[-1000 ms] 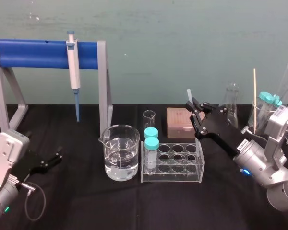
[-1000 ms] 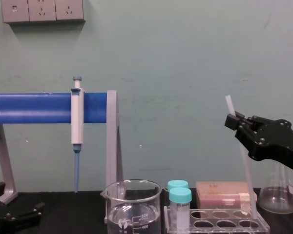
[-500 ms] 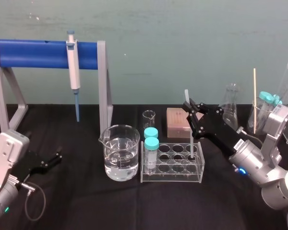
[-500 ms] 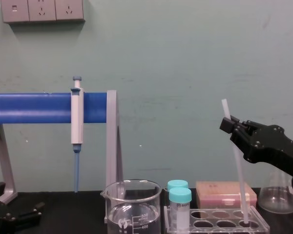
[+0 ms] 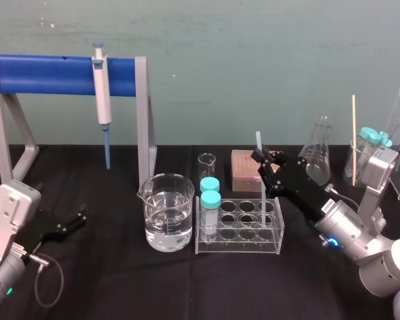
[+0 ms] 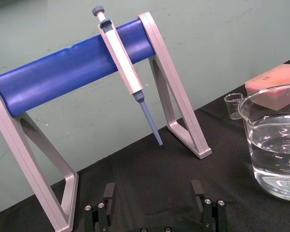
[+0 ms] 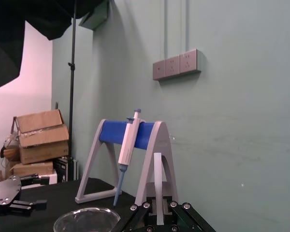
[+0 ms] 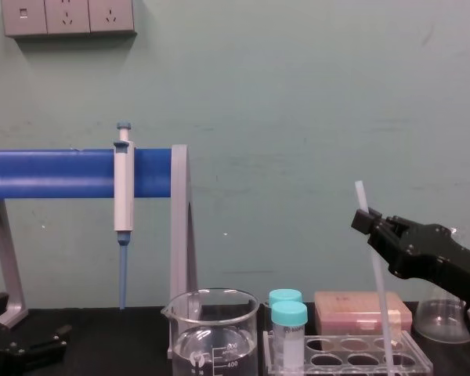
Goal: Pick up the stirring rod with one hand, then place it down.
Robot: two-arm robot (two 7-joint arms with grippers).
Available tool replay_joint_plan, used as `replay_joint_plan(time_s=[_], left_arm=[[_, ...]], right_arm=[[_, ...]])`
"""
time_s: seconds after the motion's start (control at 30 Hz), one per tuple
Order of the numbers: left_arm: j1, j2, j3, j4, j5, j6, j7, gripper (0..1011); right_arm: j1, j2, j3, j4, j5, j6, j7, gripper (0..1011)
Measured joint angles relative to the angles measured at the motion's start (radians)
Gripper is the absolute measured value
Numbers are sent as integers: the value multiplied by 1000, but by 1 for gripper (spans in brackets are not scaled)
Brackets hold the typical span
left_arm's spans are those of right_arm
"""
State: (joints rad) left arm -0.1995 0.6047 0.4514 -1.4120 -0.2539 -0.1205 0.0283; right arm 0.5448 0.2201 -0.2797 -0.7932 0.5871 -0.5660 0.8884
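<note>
The stirring rod (image 5: 261,175) is a thin translucent white stick standing nearly upright, its lower end down in a right-hand hole of the clear tube rack (image 5: 240,245). My right gripper (image 5: 262,160) is shut on the rod's upper part, with a short stub sticking out above the fingers. The chest view has the rod (image 8: 376,274) running down from the black right gripper (image 8: 366,222) into the rack. From the right wrist, the rod (image 7: 158,186) rises between the closed fingers. My left gripper (image 6: 152,193) rests open on the black table at the far left, holding nothing.
A glass beaker (image 5: 168,213) of water stands left of the rack, with two teal-capped tubes (image 5: 210,200) in the rack's left end. Behind are a small cylinder, a pink box (image 5: 245,170) and a flask (image 5: 320,150). A pipette (image 5: 103,87) hangs on the blue stand.
My right gripper has come down and leftward with the rod. The rod's lower end, earlier at the rack's right edge, now stands inside a rack hole. The left arm is still.
</note>
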Motion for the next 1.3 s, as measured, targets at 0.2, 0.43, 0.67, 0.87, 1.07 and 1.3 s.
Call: replay_joint_plan(time_s=[0.2,0.43,0.67,0.87,1.07,1.3], left_arm=[[0,0,0,0,0,0,0,1000],[0,0,0,0,0,0,0,1000],[0,0,0,0,0,0,0,1000],[0,0,0,0,0,0,0,1000],[0,0,0,0,0,0,0,1000],[0,0,0,0,0,0,0,1000]], right_arm=[[3,-1,-3,17,-11,17,-9,66],[5,-1,-10,34,-35,42,-34,66],[3,1,-13,34,-53,57,-54,66],[2,1,-13,34,-52,56,-53,66],[2,1,-13,33,-50,54,-52,66],[2,1,-12,33,-48,53,-51,121]])
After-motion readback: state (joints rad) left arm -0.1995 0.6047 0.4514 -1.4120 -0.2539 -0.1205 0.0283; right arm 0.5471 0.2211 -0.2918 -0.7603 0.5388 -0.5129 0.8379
